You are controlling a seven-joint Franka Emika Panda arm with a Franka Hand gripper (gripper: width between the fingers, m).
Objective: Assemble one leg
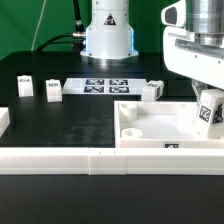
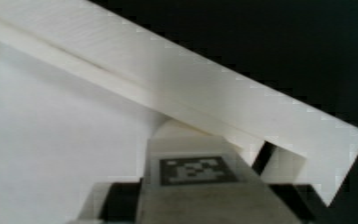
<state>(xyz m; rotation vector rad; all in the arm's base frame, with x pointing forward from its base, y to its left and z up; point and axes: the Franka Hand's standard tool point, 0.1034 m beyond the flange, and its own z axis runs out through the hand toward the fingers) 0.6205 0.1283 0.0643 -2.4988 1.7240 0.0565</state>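
the arm comes down from the upper edge on the exterior view's right, its white wrist housing tilted over the tray-like part. the gripper hangs low at that part's near right corner, its fingers clenched on a leg, a small white block whose black-and-white tag faces the camera, slightly tilted. the held leg sits just above or against the tray-like part's right wall; whether it touches cannot be told from this view.

in the wrist view the same leg shows between the gripper's dark fingers, tag up, pressed close to a raised white wall of the tray-like part that runs diagonally across the picture.

three other legs stand loose on the black table: one and another toward the exterior view's left, near each other, and a third just behind the tray-like part's far wall. the marker board lies flat between them, in front of the arm's base. a long white rail runs along the near edge of the table.
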